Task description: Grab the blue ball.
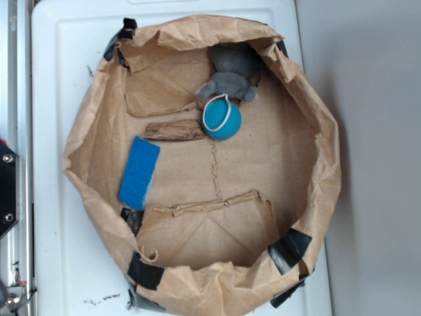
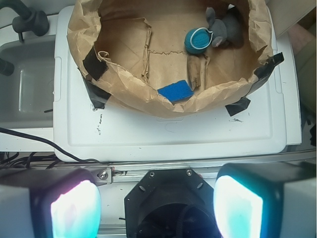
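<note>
White plastic tabletop (image 1: 59, 79) fills both views, with a crumpled brown paper basin (image 1: 316, 171) taped onto it. I see the blue ball (image 1: 222, 118) on the basin floor, touching the grey plush mouse (image 1: 230, 76) and just beside a scrap of wood (image 1: 174, 131); the blue sponge (image 1: 139, 172) lies well apart. My gripper (image 2: 158, 208) hangs outside the basin with fingers (image 2: 74, 210) spread wide and nothing between them. From the wrist view the ball (image 2: 197, 39) lies far ahead and slightly right, past the near paper wall, so I judge I must reach forward over that rim.
</note>
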`<state>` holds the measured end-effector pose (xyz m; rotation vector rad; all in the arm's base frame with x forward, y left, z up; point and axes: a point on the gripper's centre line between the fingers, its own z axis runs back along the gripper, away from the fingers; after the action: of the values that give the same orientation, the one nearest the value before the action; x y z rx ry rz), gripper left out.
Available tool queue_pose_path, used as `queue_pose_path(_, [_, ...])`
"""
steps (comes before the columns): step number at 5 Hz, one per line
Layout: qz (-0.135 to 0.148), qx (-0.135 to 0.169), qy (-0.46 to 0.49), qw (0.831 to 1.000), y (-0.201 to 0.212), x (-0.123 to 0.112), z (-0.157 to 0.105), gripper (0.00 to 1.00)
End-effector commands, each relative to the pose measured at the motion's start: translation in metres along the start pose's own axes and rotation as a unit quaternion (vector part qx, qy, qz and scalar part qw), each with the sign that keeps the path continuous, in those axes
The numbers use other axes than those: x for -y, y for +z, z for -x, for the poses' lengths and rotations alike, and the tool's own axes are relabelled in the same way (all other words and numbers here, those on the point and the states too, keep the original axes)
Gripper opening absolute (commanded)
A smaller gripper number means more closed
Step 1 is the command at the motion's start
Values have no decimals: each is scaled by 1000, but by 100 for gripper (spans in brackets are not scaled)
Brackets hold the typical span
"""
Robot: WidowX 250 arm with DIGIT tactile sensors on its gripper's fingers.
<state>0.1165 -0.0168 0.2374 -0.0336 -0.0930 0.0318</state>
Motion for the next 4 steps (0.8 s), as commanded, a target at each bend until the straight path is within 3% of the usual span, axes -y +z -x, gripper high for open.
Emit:
queue_pose_path(1, [0, 0, 0, 1000, 0, 0, 0, 100])
queue_pose_path(2, [5, -2, 29, 1000, -9, -21, -50, 100])
queue_pose_path(3, [-21, -4, 117, 993, -32, -30, -94, 100])
queue_pose_path(4, [-46, 15, 151, 987, -61, -31, -140, 100])
